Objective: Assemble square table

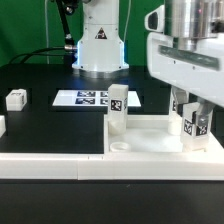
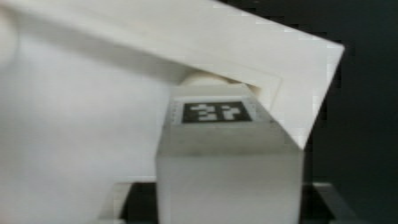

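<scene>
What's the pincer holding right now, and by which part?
A white table leg, upright, clamped by its upper end in the pincer, at the corner of the tabletop on the exterior view's right.

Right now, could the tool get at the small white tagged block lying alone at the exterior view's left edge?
Probably not yet. The small white tagged block sits uncovered on the black table, but the tool looks closed around a white tagged leg at the exterior view's far right.
</scene>
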Robot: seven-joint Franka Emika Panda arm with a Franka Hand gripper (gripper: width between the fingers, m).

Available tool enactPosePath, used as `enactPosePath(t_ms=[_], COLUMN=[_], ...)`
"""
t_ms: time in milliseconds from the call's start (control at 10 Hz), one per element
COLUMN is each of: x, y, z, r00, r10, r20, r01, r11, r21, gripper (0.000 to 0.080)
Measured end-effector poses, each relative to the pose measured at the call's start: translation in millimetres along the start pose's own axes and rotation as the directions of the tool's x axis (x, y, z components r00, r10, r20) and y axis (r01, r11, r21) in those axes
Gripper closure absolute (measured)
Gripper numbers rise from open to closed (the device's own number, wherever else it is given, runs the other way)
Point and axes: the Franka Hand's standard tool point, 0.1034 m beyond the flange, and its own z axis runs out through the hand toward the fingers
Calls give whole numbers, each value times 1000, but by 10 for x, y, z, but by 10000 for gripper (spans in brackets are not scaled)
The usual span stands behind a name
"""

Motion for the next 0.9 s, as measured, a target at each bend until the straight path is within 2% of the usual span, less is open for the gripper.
enactPosePath(t_ms=[200,400,600,700,800,900], x=[12,9,5,-5,-36,-29], y=[5,7,7,-44,-19,-18], z=[-2,1,5,6,35,35], r00=[981,968,978,999,976,967], r10=[190,249,204,-40,-216,-255], r20=[42,41,40,34,30,28], r01=[-189,-249,-204,38,215,254], r11=[982,968,979,999,976,966], r21=[-8,-11,-8,37,42,42], gripper=[508,508,508,327,211,211])
